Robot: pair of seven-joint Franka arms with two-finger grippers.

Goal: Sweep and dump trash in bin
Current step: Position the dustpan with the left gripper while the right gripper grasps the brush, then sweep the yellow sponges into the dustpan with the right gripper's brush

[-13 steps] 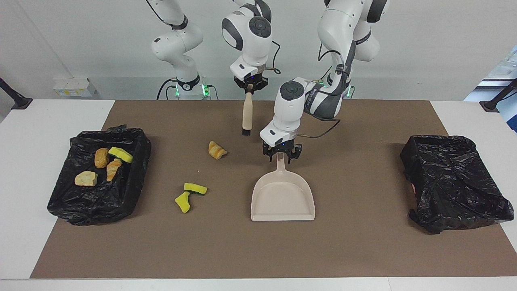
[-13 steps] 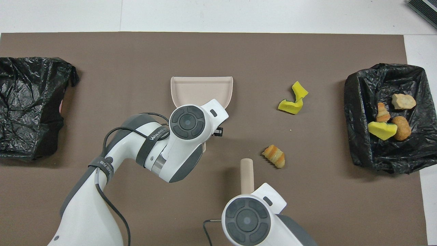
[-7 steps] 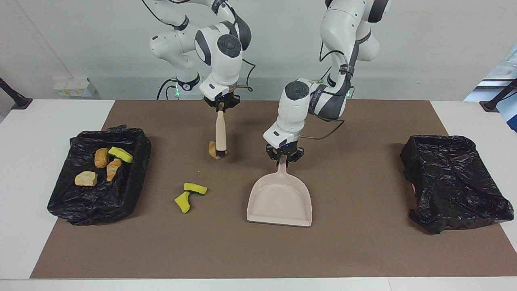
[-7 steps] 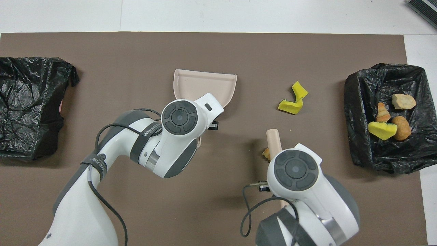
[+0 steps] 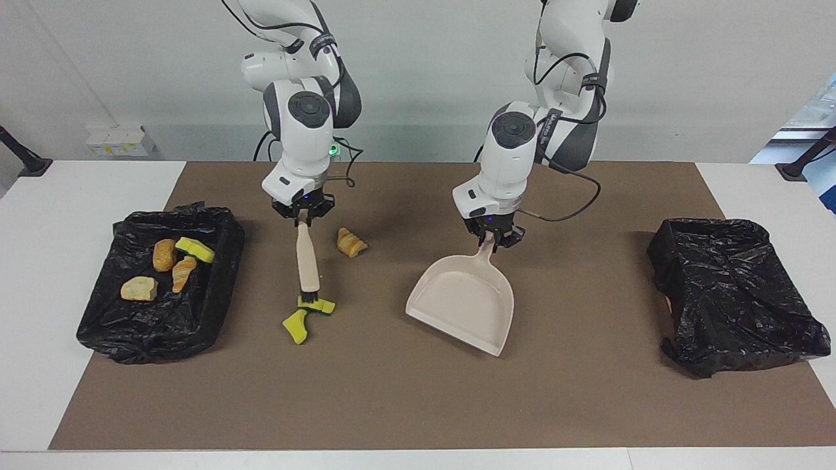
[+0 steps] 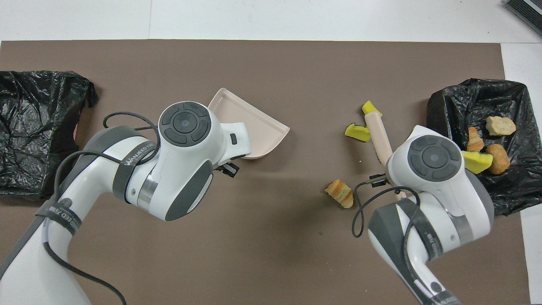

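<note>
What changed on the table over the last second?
The right gripper carried the brush toward the right arm's end, bristles now at the yellow sponge pieces. The left gripper closed on the dustpan handle and turned it. Bread lump and bins unchanged.

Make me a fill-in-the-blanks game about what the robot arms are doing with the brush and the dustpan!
1. The right end effector holds the ____ by its handle.
2. The brush's bristles touch the yellow sponge pieces lying on the ____ mat.
3. The left end effector holds the dustpan, and the dustpan has ____ trash in it.
4. The black-lined bin at the right arm's end of the table holds ____ pieces of trash.

Missing words: brush; brown; no; four
</note>
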